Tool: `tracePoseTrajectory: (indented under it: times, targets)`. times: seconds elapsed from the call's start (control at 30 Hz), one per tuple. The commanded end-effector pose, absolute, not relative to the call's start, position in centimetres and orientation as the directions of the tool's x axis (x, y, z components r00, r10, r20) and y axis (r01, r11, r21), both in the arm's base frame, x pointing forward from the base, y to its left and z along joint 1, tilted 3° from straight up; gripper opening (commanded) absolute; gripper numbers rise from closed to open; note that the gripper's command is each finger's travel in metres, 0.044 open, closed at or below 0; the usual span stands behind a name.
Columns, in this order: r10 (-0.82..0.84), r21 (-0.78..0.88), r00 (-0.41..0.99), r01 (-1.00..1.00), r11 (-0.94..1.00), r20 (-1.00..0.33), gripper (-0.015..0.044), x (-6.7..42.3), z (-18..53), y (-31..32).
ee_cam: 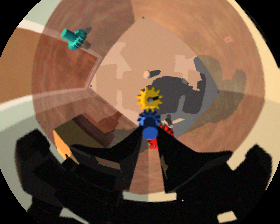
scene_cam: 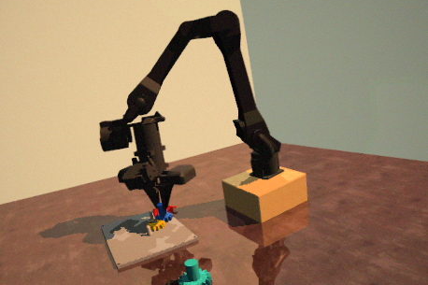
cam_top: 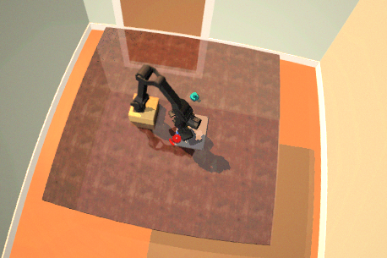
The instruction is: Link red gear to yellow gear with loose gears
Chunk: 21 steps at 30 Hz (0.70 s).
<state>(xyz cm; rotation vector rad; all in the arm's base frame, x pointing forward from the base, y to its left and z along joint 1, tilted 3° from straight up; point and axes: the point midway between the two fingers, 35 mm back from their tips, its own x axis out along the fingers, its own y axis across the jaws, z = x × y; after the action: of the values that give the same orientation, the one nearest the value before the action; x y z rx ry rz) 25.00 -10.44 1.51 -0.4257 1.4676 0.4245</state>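
Low and left of centre in the exterior frame, a blue toothed gear [cam_top: 177,133] [scene_cam: 165,217] [ee_cam: 149,119] sits over the flat grey board [cam_top: 204,125] [scene_cam: 149,249] [ee_cam: 116,65], beside the yellow gear [scene_cam: 157,225] [ee_cam: 149,99]. Its stem points up, long axis roughly vertical, clamped between the black gripper's [cam_top: 179,132] [scene_cam: 160,206] [ee_cam: 150,132] fingers.

1. Board [cam_top: 205,124] [scene_cam: 140,250] [ee_cam: 121,65]: grey, flat on table [cam_top: 237,187] [scene_cam: 341,225] [ee_cam: 241,60]; bare peg [scene_cam: 149,230] [ee_cam: 147,74] near yellow gear.
2. Yellow gear [scene_cam: 156,226] [ee_cam: 150,99]: black-striped, on board.
3. Blue gear [cam_top: 177,133] [scene_cam: 165,217] [ee_cam: 149,119]: knob gripped, between yellow and red gears.
4. Red gear [cam_top: 177,139] [scene_cam: 156,212] [ee_cam: 166,130]: partly hidden.
5. Teal gear [cam_top: 194,96] [scene_cam: 193,276] [ee_cam: 75,38]: knob up, off board.
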Motion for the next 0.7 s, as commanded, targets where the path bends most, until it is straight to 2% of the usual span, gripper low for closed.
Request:
tracePoseTrajectory:
  times: [0.0, 0.47, 0.67]
  targets:
    - [0.015, -0.015, 0.059, -0.482, 0.876, -0.998, 0.0131, 25.0, 1.6, -10.4]
    - [0.015, -0.008, 0.059, -0.368, 0.930, -0.998, 0.0140, 24.7, 6.4, -10.5]
    - [0.015, -0.008, 0.058, -0.380, 0.925, -0.998, 0.0298, 24.0, 10.5, -10.4]
